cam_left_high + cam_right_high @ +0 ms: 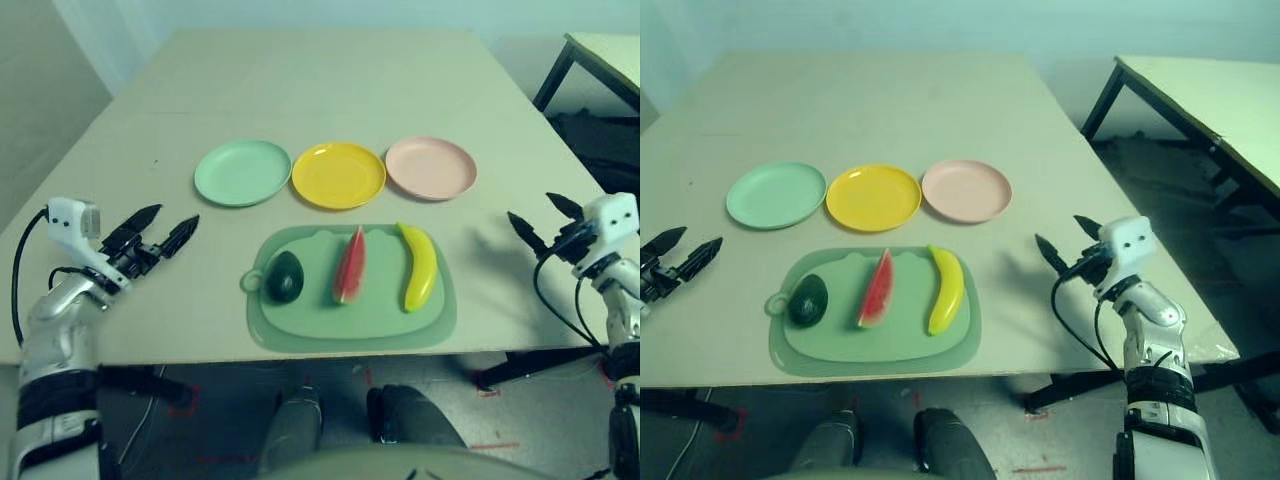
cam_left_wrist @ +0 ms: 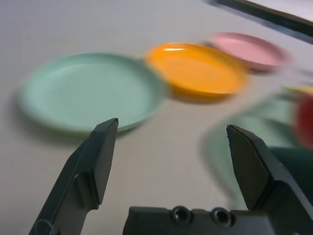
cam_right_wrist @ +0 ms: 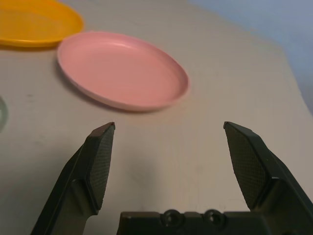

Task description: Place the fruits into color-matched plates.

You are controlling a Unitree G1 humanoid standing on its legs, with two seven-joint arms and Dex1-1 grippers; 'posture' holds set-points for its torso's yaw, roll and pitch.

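Left pincer (image 1: 168, 232) hangs with fingers apart left of the mat (image 1: 300, 325); right pincer (image 1: 540, 225), also spread, sits right of it. On the mat lie avocado (image 1: 284, 276), watermelon (image 1: 349, 266) and banana (image 1: 420, 266), none yet plated; behind it stand the green plate (image 1: 242, 172), yellow plate (image 1: 338, 175) and pink plate (image 1: 431, 167).

From your left wrist, the avocado (image 2: 293, 164) sits close: it may roll if pinched off-centre.

From your right wrist, the pink plate (image 3: 122, 71) is nearest; you could nudge its rim.
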